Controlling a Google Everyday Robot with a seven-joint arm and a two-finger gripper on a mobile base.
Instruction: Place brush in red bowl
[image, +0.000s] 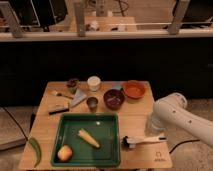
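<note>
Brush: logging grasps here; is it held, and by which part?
Not held. The brush lies on the table; the gripper is open above its white handle end, not touching it.
</note>
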